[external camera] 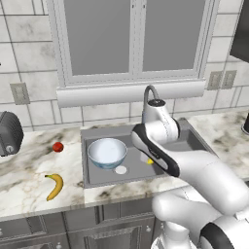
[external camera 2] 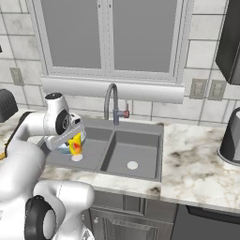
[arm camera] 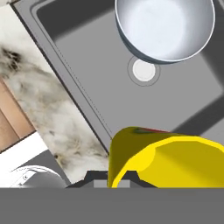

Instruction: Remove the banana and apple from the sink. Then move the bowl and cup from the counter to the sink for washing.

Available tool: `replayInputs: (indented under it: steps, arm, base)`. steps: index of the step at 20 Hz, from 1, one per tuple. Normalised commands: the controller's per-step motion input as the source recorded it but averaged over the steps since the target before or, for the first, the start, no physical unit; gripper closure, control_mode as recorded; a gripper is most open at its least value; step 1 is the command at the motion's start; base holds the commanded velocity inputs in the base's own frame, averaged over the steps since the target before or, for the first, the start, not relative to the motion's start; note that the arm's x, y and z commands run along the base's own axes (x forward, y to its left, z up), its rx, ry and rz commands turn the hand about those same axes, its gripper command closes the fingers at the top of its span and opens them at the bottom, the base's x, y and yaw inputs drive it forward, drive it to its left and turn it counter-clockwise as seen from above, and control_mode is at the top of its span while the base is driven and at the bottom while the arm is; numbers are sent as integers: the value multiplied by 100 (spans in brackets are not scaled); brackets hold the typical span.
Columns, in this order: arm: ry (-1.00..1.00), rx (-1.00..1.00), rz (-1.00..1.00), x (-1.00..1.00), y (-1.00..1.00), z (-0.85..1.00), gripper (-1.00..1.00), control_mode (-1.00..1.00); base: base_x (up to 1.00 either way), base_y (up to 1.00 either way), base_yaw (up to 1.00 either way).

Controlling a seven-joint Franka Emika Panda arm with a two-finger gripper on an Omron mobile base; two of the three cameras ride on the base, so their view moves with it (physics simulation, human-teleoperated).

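My gripper (external camera 2: 73, 137) is shut on the yellow cup (external camera 2: 75, 143), holding it tilted just above the left basin of the dark grey sink (external camera 2: 140, 129). In the hand view the cup (arm camera: 166, 159) fills the lower right, with its red mark on top. The wide bowl (external camera: 107, 152) sits in that left basin beside the white drain (external camera: 120, 169); the hand view has the bowl (arm camera: 166, 26) ahead of the cup. On the marble counter (external camera: 24, 170) left of the sink lie the banana (external camera: 55, 186) and, further back, the red apple (external camera: 58, 147).
The curved faucet (external camera 2: 111, 101) stands behind the divider between the basins. The right basin (external camera 2: 132, 154) holds only its drain. A dark appliance (external camera: 8, 133) sits at the counter's far left, and a dark pot (external camera 2: 232, 138) on the counter to the right.
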Motion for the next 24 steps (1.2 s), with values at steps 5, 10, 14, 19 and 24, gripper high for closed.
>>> replayInputs:
  steps: [5, 10, 14, 19, 24]
  arm:
    - [0, 0, -3, 19, 4, -1, 100, -100]
    - [0, 0, -2, 16, 1, -4, 100, -100]
    - [0, 0, -2, 12, 0, -7, 100, -100]
    - [0, 0, -1, 5, 0, -12, 100, -100]
    - [0, 0, 0, 0, 0, -14, 100, -100]
  base:
    - [0, 0, 0]
    - [0, 0, 0]
    - [0, 0, 0]
    - [0, 0, 0]
    - [0, 0, 0]
